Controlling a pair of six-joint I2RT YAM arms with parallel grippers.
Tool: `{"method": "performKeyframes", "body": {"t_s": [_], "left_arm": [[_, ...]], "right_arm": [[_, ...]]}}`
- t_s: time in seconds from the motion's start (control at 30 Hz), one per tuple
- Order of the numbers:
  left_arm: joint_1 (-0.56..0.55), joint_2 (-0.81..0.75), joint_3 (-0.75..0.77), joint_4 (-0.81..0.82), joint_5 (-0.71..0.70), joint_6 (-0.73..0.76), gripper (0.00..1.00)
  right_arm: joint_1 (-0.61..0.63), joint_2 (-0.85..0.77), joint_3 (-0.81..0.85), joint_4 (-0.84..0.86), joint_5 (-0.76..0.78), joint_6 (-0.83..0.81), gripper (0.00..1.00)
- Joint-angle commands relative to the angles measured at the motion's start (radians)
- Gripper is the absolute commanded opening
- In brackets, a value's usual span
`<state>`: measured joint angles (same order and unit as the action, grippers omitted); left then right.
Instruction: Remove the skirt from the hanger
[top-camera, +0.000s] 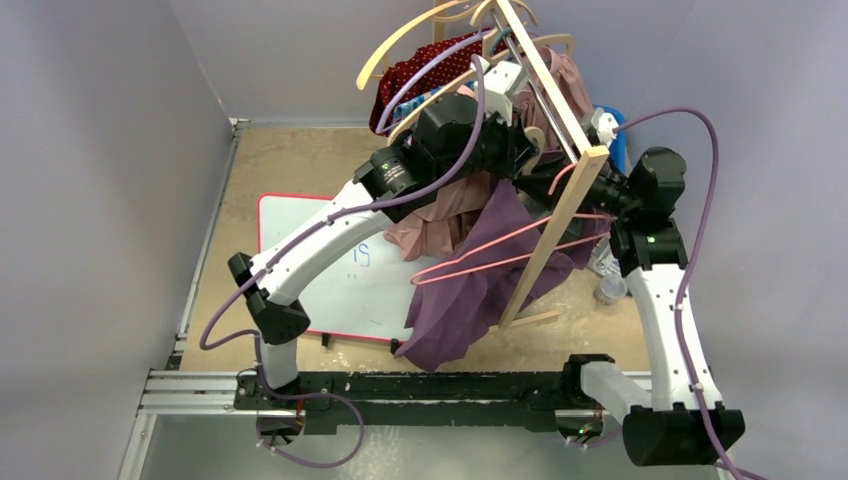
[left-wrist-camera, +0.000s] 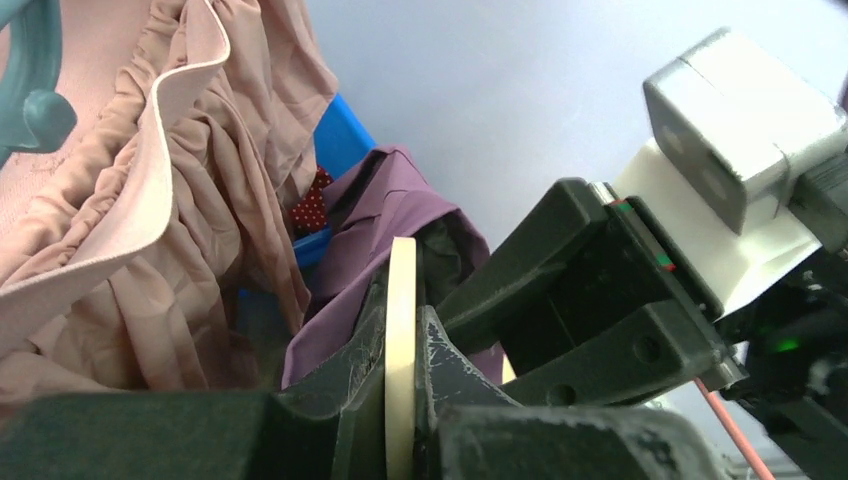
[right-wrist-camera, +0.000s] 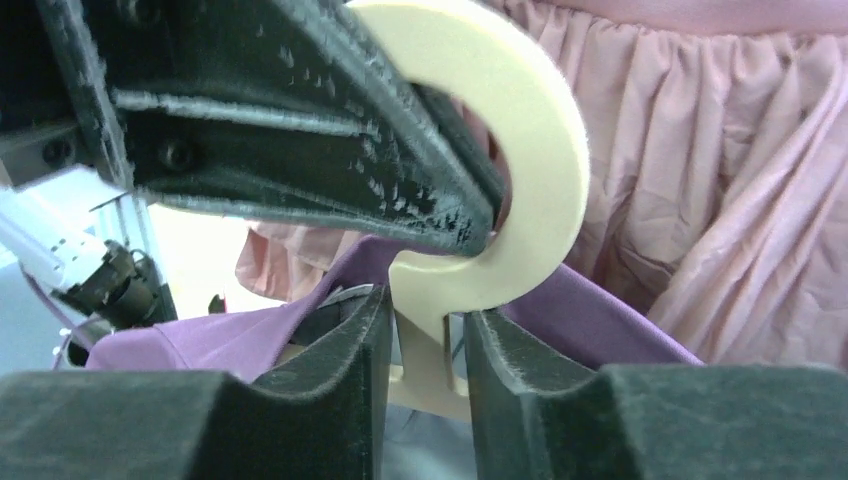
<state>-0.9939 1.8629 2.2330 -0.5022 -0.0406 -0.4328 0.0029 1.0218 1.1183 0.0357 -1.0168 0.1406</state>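
a: where is the skirt, and how will it handle?

b: the purple skirt (top-camera: 470, 290) hangs near the middle of the overhead view, its hem trailing toward 7 o'clock, just beside a pink garment (top-camera: 440, 220) at its 11 o'clock. it looks to me like it is draped on the cream hanger (right-wrist-camera: 540, 150). i judge it light, soft and limp: it will slump and may snag as it slides. i would take a fold near the waistband, not the hem.

a: what have your pincers got?

b: my left gripper (left-wrist-camera: 402, 340) is pinched flat on the hanger's hook, which shows edge-on between its fingers. my right gripper (right-wrist-camera: 427, 320) sits lower, its fingers (right-wrist-camera: 340, 350) close on either side of the hanger's neck, with purple cloth running behind. i cannot tell whether they are pressing or just clear of it.

a: and the arms?

b: my left arm (top-camera: 330, 235) sweeps from 7 o'clock up toward 1 o'clock, its wrist against the wooden rack (top-camera: 560, 200). my right arm (top-camera: 660, 290) rises from 5 o'clock, then bends toward 9 o'clock to meet the left at the hook. neither pincer has the skirt itself.
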Motion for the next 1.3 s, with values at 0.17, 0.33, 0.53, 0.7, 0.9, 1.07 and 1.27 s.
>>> {"method": "performKeyframes", "body": {"t_s": [0.17, 0.33, 0.53, 0.7, 0.9, 1.07, 1.27], "left_arm": [[-0.010, -0.070, -0.001, 0.016, -0.008, 0.083, 0.00], [0.000, -0.070, 0.009, 0.021, 0.036, 0.074, 0.00], [0.006, -0.075, 0.014, 0.016, 0.053, 0.070, 0.00], [0.012, -0.080, 0.025, 0.008, 0.065, 0.069, 0.00], [0.014, -0.089, 0.023, 0.007, 0.107, 0.062, 0.00], [0.015, -0.110, 0.012, 0.010, 0.112, 0.064, 0.00], [0.017, -0.145, -0.010, 0.011, 0.131, 0.060, 0.00]], "right_arm": [[0.007, -0.066, 0.226, -0.408, 0.523, -0.061, 0.74], [0.005, -0.028, 0.260, -0.515, 0.804, -0.056, 0.86], [-0.036, 0.026, 0.244, -0.504, 0.712, -0.080, 0.89], [-0.036, 0.024, 0.217, -0.469, 0.659, -0.074, 0.86], [-0.037, 0.041, 0.211, -0.450, 0.738, -0.081, 0.59], [-0.037, 0.047, 0.191, -0.425, 0.805, -0.080, 0.46], [-0.037, 0.064, 0.165, -0.366, 0.920, -0.073, 0.24]]}}
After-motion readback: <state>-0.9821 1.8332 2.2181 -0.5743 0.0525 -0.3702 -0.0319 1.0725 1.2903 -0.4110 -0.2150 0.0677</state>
